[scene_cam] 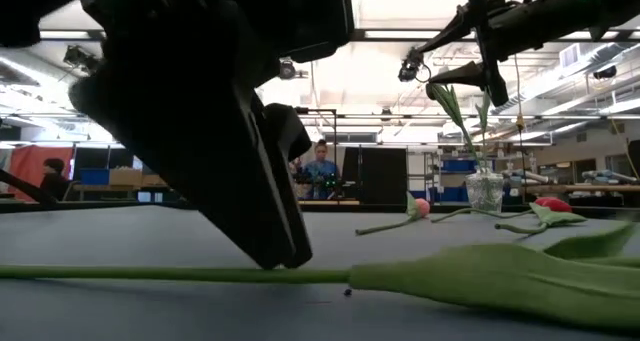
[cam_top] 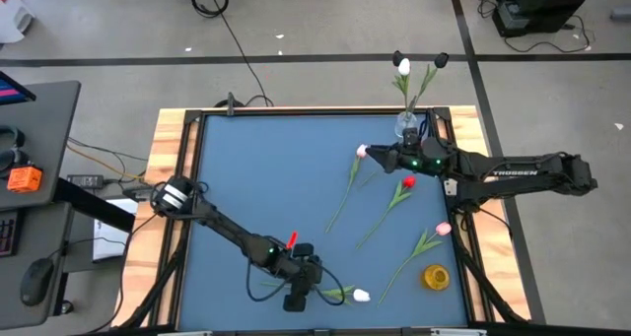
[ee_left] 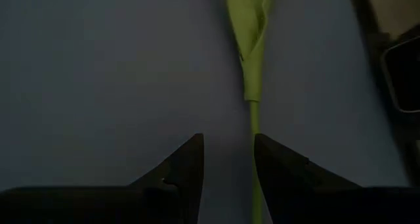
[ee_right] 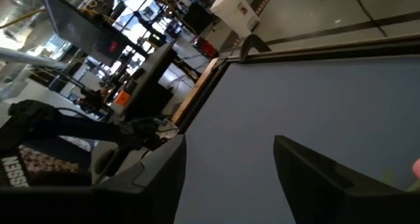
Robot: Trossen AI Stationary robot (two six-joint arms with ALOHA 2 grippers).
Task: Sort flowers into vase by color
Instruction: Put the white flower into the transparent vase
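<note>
A white tulip [cam_top: 362,296] lies flat on the blue table near its front edge, its stem [ee_left: 252,122] running toward the left. My left gripper [ee_left: 228,159] stands open over that stem, pointing steeply down, with a finger on either side of it. A pink tulip [cam_top: 362,151], a red tulip [cam_top: 407,182] and another pink tulip [cam_top: 443,229] lie flat on the table's right half. A clear vase [cam_top: 407,129] at the far right holds a white tulip [cam_top: 402,66] and a black tulip [cam_top: 441,58]. My right gripper [ee_right: 230,178] hangs open beside the vase, holding nothing. My left gripper comes at the white tulip's stem [ee_left: 253,184] from above, slanting down, fingers across it, just behind the leaf. The stem lies on the table close along one finger's [ee_left: 275,168] inner edge. Whether that finger touches it, I cannot tell.
A small yellow vase [cam_top: 435,276] stands at the near right corner. A raised dark frame [cam_top: 187,149] borders the table. The table's left part lies bare. People show in the room beyond the far edge [scene_cam: 320,171].
</note>
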